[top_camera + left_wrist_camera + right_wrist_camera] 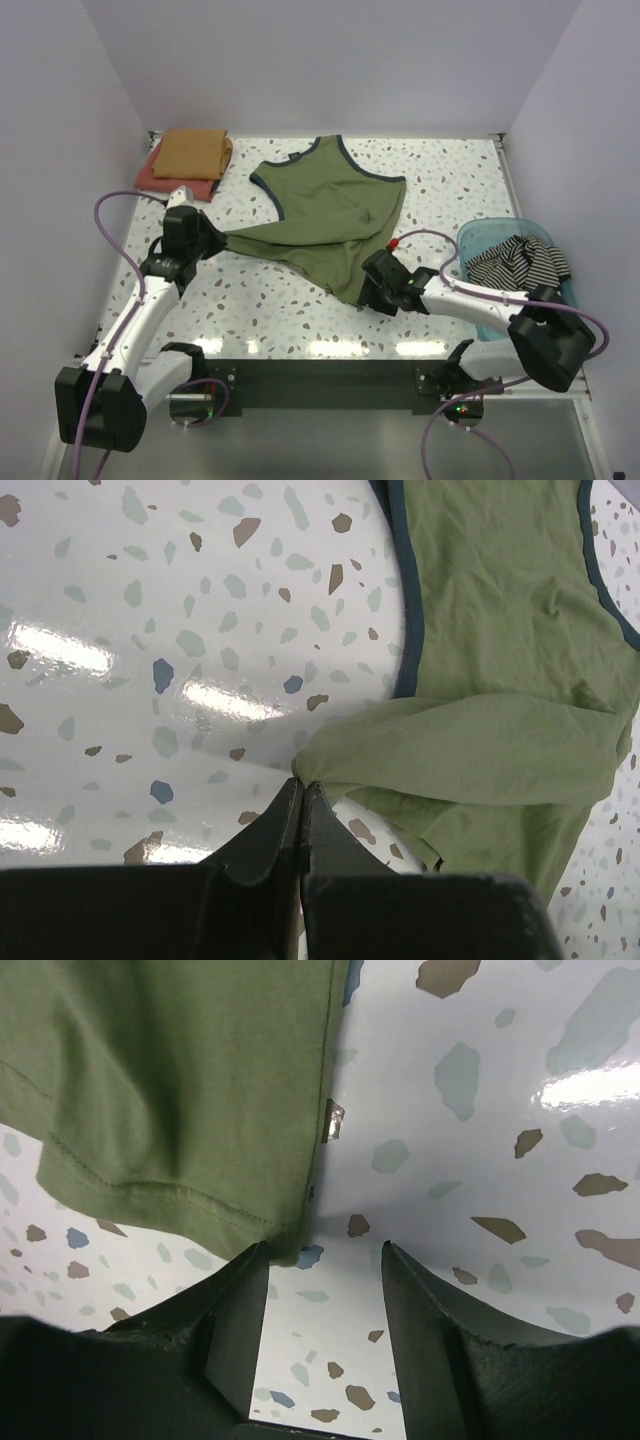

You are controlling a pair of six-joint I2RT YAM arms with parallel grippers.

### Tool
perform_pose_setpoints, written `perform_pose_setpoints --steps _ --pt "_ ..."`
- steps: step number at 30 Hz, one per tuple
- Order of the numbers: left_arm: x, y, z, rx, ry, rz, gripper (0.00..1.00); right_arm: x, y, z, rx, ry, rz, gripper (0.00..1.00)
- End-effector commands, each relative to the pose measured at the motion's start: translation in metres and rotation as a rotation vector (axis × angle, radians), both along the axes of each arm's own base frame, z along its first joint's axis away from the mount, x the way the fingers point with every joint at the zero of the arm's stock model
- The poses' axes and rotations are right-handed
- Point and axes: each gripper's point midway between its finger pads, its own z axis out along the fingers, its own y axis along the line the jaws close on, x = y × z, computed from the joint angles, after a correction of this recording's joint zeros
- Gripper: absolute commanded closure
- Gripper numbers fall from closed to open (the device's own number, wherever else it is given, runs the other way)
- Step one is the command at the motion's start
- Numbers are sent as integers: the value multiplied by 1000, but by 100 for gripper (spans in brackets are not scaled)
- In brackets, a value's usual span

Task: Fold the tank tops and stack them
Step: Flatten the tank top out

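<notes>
The olive green tank top [325, 215] with navy trim lies spread and rumpled mid-table. My left gripper [213, 240] is shut on its left hem corner, seen pinched in the left wrist view [303, 782], with the cloth [500, 660] stretching away. My right gripper [375, 285] is open at the top's lower right hem; in the right wrist view [325, 1250] the hem corner [180, 1110] touches the left fingertip, nothing between the jaws. A striped tank top [520, 260] lies in the blue basket [485, 238]. A folded mustard top [193, 152] sits on a folded red one [165, 183] at back left.
The white terrazzo table [450, 180] has walls on three sides. The basket stands at the right edge beside my right arm. A dark bar [320, 375] runs along the near edge between the arm bases.
</notes>
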Motion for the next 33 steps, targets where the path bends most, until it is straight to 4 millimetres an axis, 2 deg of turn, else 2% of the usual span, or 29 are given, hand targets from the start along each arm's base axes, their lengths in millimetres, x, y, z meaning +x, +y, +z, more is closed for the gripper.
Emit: perform_pose_setpoints --steps 1,5,15,17,18,20,22,23,25,26,28,29,30,31,33 --pt "11 1 17 5 -74 -8 100 9 13 0 31 -19 -32 47" --pt "12 -1 16 1 -71 -18 100 3 15 -10 13 5 -18 50" --pt "10 -4 11 -6 -69 -37 100 -9 7 -34 -81 44 10 65" --pt "10 -5 11 -11 -71 -43 100 -10 5 -38 -105 51 13 73" --pt "10 -6 10 -10 -70 -48 100 -9 4 -37 -109 48 16 85" --pt "9 -6 12 -2 -73 -56 100 -9 -4 -33 -144 40 12 97" --pt "9 -5 19 10 -93 -62 100 -4 -6 -12 -139 -8 22 100" --pt "7 -7 21 3 -91 -81 100 -8 -19 -4 -186 -4 23 100" --pt "7 -9 35 5 -117 -100 100 6 -25 43 -170 -126 1 100" --pt "3 -12 41 -2 -123 -117 100 0 -37 57 -198 -133 4 100" --pt "3 -14 66 -2 -171 -131 100 9 -48 113 -158 -265 -32 100" --pt "-1 -17 71 -10 -173 -149 100 2 -64 126 -197 -272 -36 100" --pt "-1 -18 88 -15 -207 -159 100 2 -71 143 -196 -305 -42 100" --pt "-4 -20 102 -18 -238 -174 100 4 -79 182 -140 -398 -76 100" --pt "-11 -24 129 -33 -285 -196 100 -1 -93 212 -132 -457 -68 100"
